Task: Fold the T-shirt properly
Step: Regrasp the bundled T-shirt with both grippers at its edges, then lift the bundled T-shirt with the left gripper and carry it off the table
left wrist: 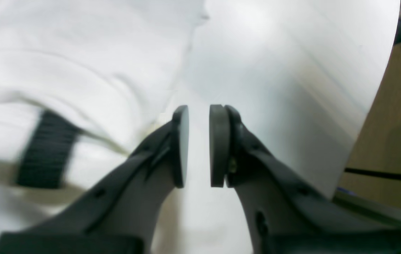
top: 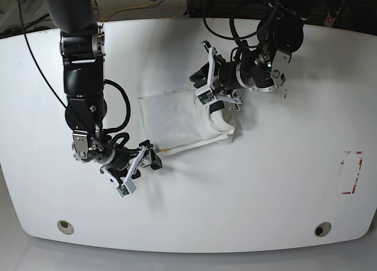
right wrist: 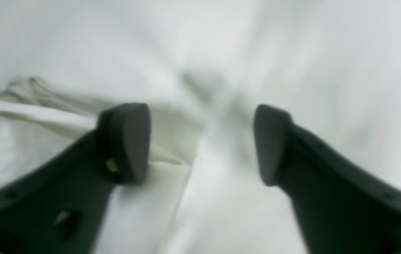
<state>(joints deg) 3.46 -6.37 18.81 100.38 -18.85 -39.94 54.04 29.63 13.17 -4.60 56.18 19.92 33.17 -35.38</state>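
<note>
Though partly folded, the T-shirt (top: 177, 121) lies as a compact white bundle near the middle of the white surface (top: 265, 182), flat at its left part and bunched into a thick roll at its right. A thin edge of cloth trails from its lower left corner toward the right gripper (top: 147, 155). Its long axis runs roughly left to right in the base view. The right fingers (right wrist: 130, 141) stand wide apart over the cloth, holding nothing. The left gripper (left wrist: 198, 144) hovers at the bunched right side, its fingers narrow with a slim gap, empty.
</note>
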